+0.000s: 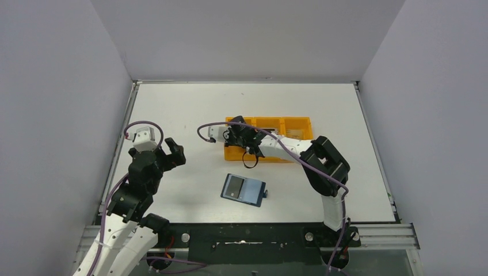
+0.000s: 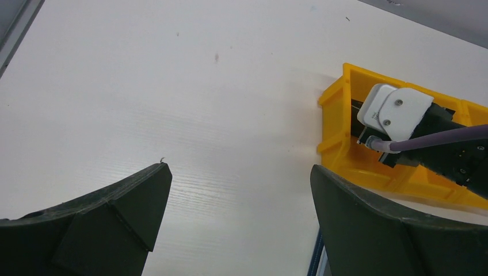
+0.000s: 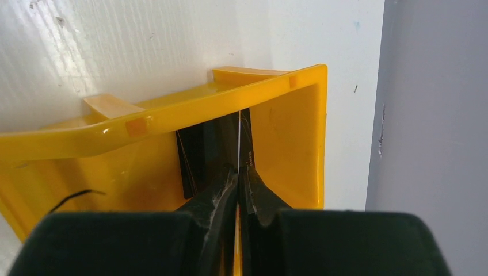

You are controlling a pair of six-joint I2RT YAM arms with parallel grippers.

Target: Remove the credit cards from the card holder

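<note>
The card holder lies open on the table in front of the arms, with a grey card showing on its left half. My right gripper is shut on a thin credit card seen edge-on. It holds the card inside the left end compartment of the orange tray, where a black card leans against the wall. In the top view the right gripper is over that compartment. My left gripper hangs open and empty to the left of the tray, its fingers wide apart above bare table.
The orange three-compartment tray stands mid-table behind the card holder, and something pale lies in its right compartment. The right arm's purple cable loops out over the tray's left end. Grey walls close the table in on three sides.
</note>
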